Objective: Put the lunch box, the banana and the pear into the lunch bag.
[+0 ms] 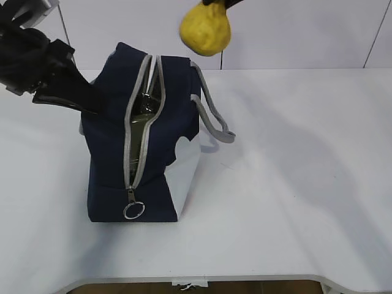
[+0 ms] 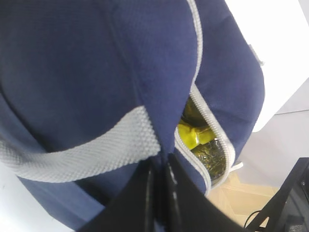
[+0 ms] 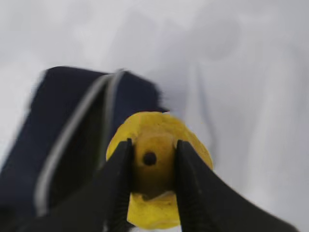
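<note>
As seen from the exterior view, one lunch bag (image 1: 131,144) stands on the white table (image 1: 294,184), its long axis running from the far side toward the camera. One grey zipper (image 1: 142,119) lies open along the top, with one metal ring pull (image 1: 133,210) hanging at the near end. One grey handle (image 1: 211,113) droops on the right side of the bag. One pear (image 1: 206,29) hangs in the air above and just right of the bag's far end, plump end down, neck upward into the right gripper, whose fingers are cut off by the frame edge. The left arm (image 1: 43,67) reaches to the bag's far left side

From the left wrist view, the left gripper (image 2: 159,186) has its jaws pinched together on the bag's fabric just below one grey webbing handle (image 2: 82,150). Through the open zipper, one yellow object (image 2: 193,135) shows inside the bag; whether it is the banana cannot be told

From the right wrist view, the right gripper (image 3: 152,162) holds the pear (image 3: 154,212) at its neck, jaws narrowly apart on either side. The pear's long axis points away from the camera. The bag (image 3: 43,154), blurred, lies below and to the left
</note>
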You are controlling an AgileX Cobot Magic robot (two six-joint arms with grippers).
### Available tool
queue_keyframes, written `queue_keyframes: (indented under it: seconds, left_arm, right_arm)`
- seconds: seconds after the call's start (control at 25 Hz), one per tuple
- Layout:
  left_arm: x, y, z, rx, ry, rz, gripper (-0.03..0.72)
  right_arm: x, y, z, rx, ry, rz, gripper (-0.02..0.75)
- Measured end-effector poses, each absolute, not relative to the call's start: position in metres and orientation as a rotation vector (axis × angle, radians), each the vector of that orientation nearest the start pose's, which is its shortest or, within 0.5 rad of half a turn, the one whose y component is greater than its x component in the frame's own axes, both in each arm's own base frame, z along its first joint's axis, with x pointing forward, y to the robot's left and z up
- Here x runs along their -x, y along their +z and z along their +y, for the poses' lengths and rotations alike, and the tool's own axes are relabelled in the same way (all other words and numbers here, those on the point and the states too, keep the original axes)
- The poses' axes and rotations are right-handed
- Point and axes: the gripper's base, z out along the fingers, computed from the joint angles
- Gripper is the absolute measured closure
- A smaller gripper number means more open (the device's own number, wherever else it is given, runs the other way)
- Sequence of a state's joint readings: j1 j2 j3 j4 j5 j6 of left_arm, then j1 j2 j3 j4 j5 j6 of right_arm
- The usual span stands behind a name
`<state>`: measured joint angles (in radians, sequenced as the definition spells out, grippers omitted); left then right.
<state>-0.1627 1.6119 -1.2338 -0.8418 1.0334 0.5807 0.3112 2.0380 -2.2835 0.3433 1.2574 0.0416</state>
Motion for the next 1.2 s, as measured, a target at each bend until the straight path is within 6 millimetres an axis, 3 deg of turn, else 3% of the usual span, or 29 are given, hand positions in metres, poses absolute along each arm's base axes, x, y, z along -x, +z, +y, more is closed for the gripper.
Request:
queue_keyframes:
  seconds: [0.16,0.48,0.92,1.0,1.12,1.2]
  left_arm:
    - [-0.312,0.289,-0.11,-0.496,-0.966,2.544,0.694]
    - [-0.312,0.289,-0.11,-0.498,-0.966,2.545,0.694]
    - [-0.311,0.289,-0.111,-0.509,-0.973,2.555,0.694]
    - [-0.311,0.289,-0.111,-0.51,-0.973,2.555,0.694]
    - [-0.311,0.289,-0.111,-0.51,-0.973,2.555,0.694]
    - [-0.311,0.289,-0.111,-0.51,-0.973,2.555,0.694]
  right_arm:
    - [-0.403,0.389,0.183,0.439,0.792,2.482,0.524]
    - [-0.406,0.35,0.225,0.564,0.974,2.534,0.525]
    - [-0.429,0.286,0.238,0.557,0.981,2.662,0.524]
    - [-0.43,0.283,0.238,0.563,0.98,2.664,0.499]
    - [-0.43,0.284,0.239,0.566,0.988,2.658,0.4]
    - [-0.43,0.289,0.239,0.572,0.988,2.638,0.277]
